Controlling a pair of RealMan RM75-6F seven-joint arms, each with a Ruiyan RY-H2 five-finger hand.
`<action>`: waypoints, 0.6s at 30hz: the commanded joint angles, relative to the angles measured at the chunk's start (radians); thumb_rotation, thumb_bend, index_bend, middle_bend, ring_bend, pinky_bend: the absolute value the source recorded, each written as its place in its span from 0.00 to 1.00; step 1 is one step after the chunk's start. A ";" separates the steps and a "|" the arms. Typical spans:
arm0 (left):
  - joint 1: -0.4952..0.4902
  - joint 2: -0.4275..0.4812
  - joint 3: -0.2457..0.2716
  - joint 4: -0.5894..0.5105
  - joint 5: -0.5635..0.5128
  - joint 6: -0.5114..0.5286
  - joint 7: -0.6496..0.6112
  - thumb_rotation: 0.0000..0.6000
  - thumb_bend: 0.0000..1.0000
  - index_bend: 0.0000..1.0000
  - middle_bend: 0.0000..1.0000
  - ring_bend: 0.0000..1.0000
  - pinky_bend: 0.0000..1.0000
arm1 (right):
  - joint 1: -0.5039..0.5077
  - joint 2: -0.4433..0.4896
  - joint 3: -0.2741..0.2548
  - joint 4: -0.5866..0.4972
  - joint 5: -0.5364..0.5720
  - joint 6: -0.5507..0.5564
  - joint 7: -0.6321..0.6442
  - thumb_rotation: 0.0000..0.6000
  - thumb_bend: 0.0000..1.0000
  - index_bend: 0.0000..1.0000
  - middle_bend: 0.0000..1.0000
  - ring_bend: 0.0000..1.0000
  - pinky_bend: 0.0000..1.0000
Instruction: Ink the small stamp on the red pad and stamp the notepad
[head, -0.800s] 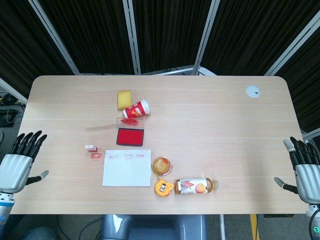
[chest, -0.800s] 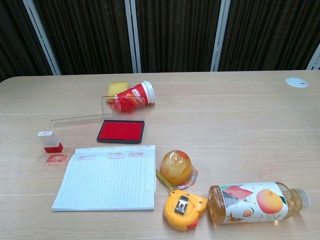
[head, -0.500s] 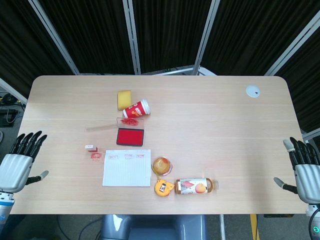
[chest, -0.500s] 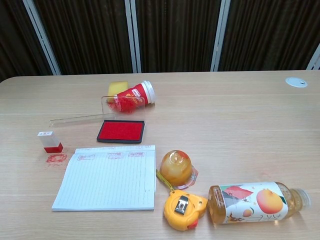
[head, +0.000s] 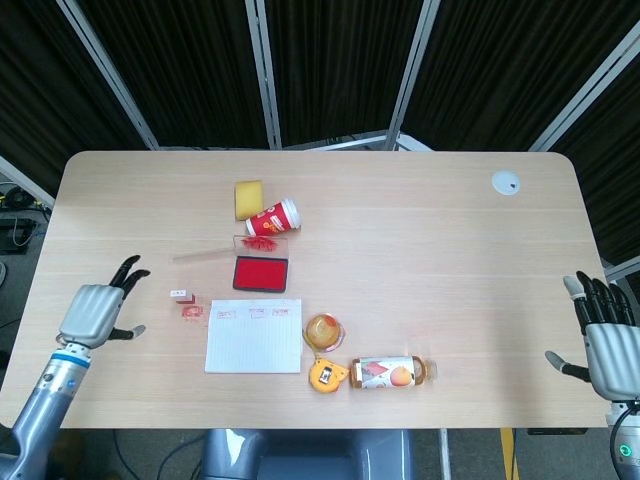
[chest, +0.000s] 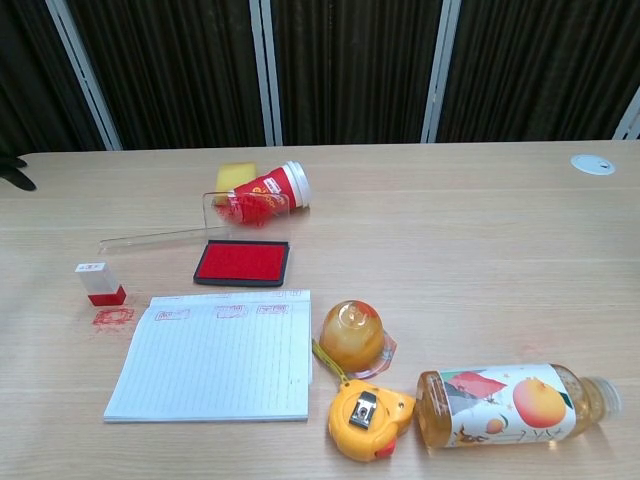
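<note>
Left hand (head: 97, 312) empty, fingers spread, near small blocky stamp (head: 180, 295), flat red pad (head: 261, 273), lined notepad (head: 255, 335), right hand (head: 605, 340) spread empty.

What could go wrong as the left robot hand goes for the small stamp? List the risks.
1. The small stamp is narrow and upright; the open left robot hand could tip it over.
2. The ink pad's clear lid lies open beside the red ink pad; fingers might catch it.
3. Three prints already fill the notepad top edge; a new stamp may overlap.
</note>
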 joint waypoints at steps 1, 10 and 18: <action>-0.078 -0.121 -0.053 0.095 -0.146 -0.092 0.084 1.00 0.01 0.22 0.15 0.79 0.85 | 0.005 -0.006 0.006 0.007 0.021 -0.012 -0.010 1.00 0.00 0.00 0.00 0.00 0.00; -0.137 -0.237 -0.062 0.231 -0.210 -0.148 0.072 1.00 0.08 0.30 0.29 0.83 0.88 | 0.014 -0.016 0.021 0.033 0.075 -0.039 -0.016 1.00 0.00 0.00 0.00 0.00 0.00; -0.155 -0.269 -0.052 0.272 -0.207 -0.147 0.063 1.00 0.16 0.36 0.38 0.83 0.88 | 0.015 -0.017 0.025 0.045 0.098 -0.047 -0.016 1.00 0.00 0.00 0.00 0.00 0.00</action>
